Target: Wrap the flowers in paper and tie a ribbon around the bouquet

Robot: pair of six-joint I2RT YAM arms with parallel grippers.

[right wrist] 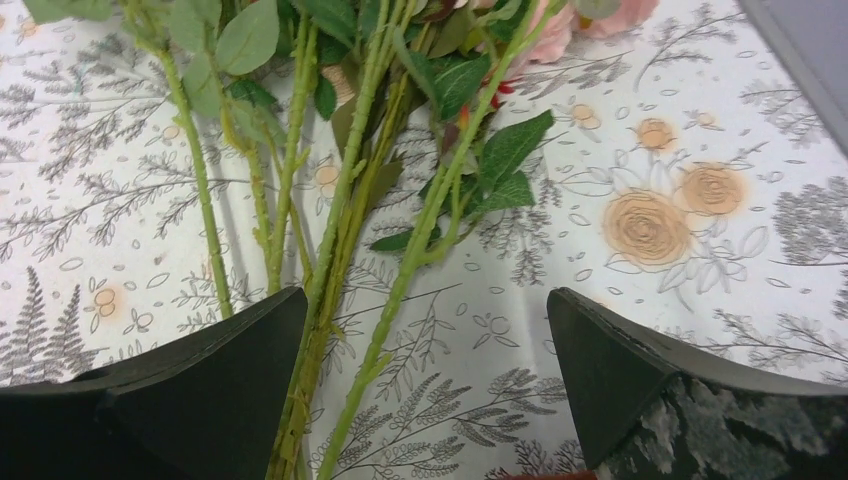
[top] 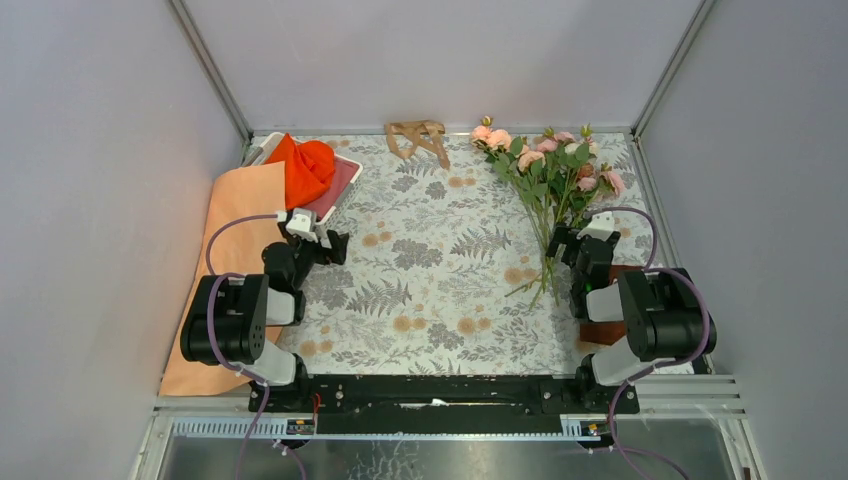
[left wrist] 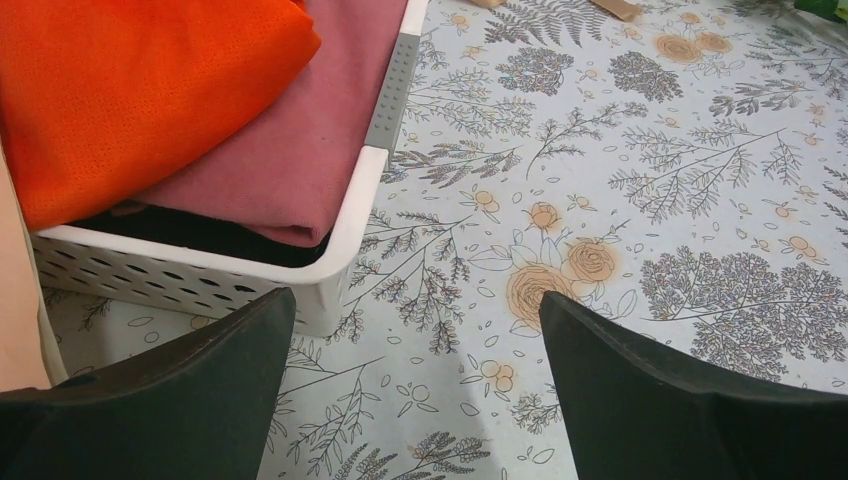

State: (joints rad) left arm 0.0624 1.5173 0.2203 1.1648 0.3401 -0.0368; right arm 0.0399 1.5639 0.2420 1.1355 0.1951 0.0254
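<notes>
Both my tools gape wide, holding nothing. My left gripper (left wrist: 415, 310) hangs by the basket (left wrist: 150, 275), and the paper (top: 235, 250) lies along the left edge. My right gripper (right wrist: 425, 305) hovers over the flowers (right wrist: 340, 200) at far right. The ribbon (top: 418, 138) sits far centre. I'd first drag the paper flat to the middle, pinching its edge low to avoid creases.
</notes>
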